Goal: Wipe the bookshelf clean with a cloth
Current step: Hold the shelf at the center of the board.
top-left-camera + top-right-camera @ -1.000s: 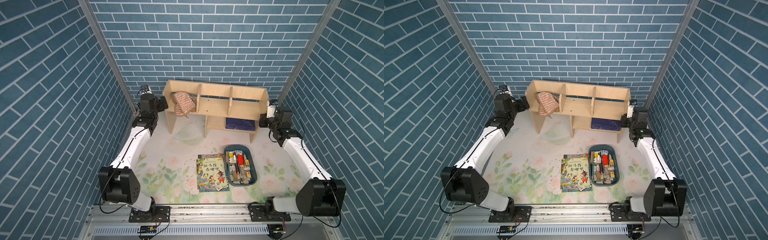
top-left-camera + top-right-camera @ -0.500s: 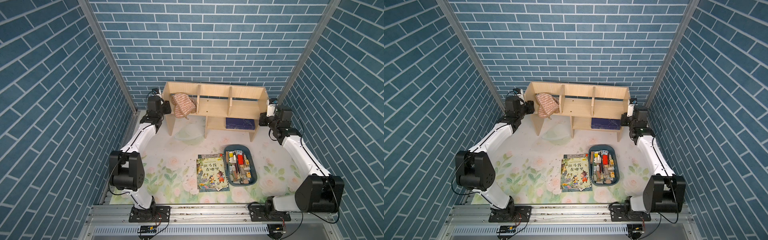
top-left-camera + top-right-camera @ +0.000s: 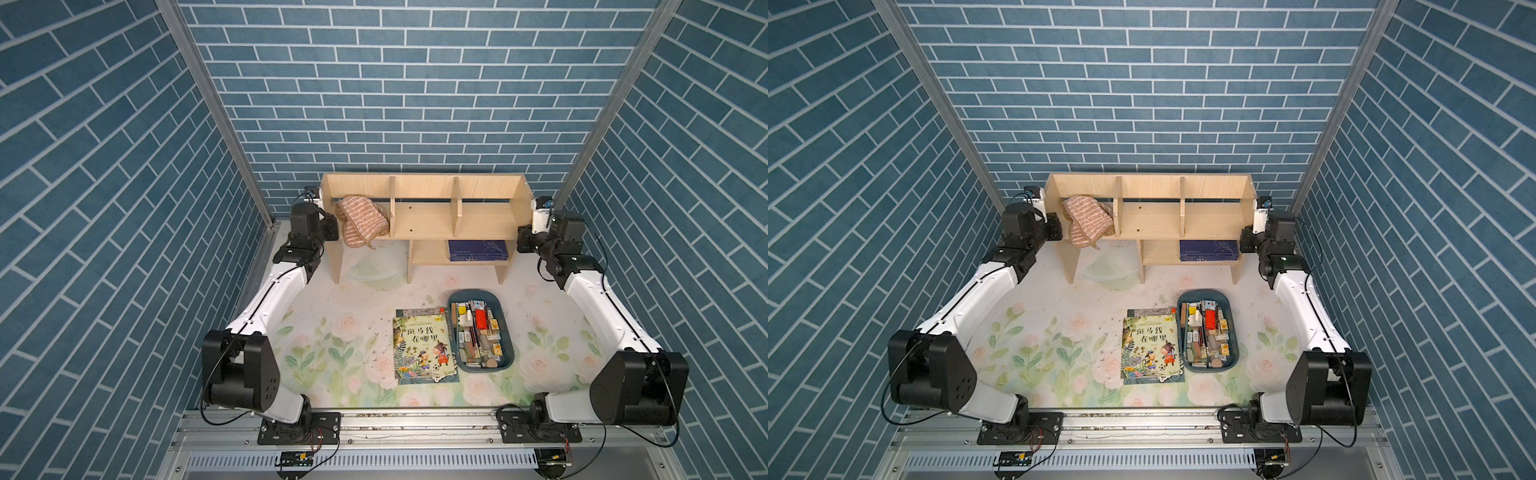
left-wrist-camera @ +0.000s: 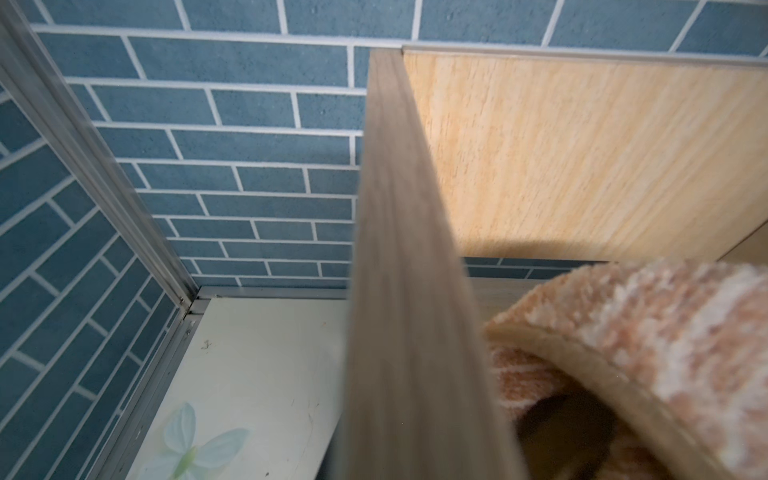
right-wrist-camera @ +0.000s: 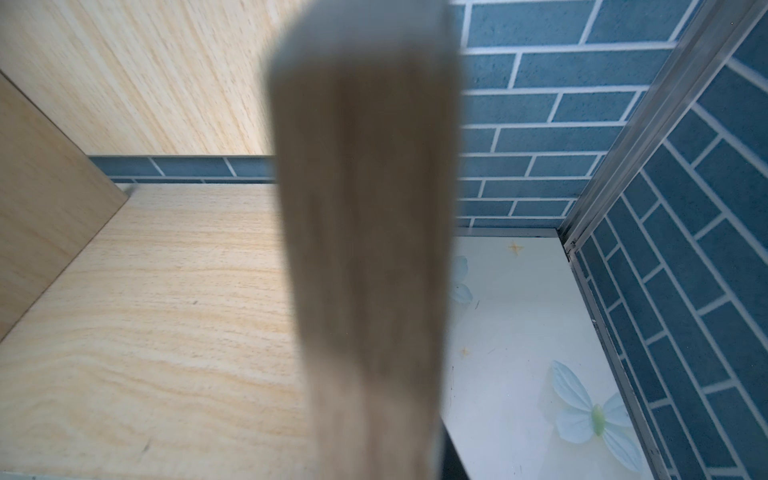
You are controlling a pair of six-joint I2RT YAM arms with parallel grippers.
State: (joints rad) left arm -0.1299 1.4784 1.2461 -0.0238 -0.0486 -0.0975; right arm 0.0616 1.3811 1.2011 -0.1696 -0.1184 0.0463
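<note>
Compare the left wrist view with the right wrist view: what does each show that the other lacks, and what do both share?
Only the left wrist view shows the striped cloth. Only the right wrist view shows an empty compartment. Both show a blurred end panel of the bookshelf, the blue brick wall and a butterfly print on the tabletop.

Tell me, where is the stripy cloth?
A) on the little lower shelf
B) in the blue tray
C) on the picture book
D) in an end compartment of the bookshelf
D: the cloth lies bunched in the end compartment of the bookshelf, with one edge hanging over the front.
</note>
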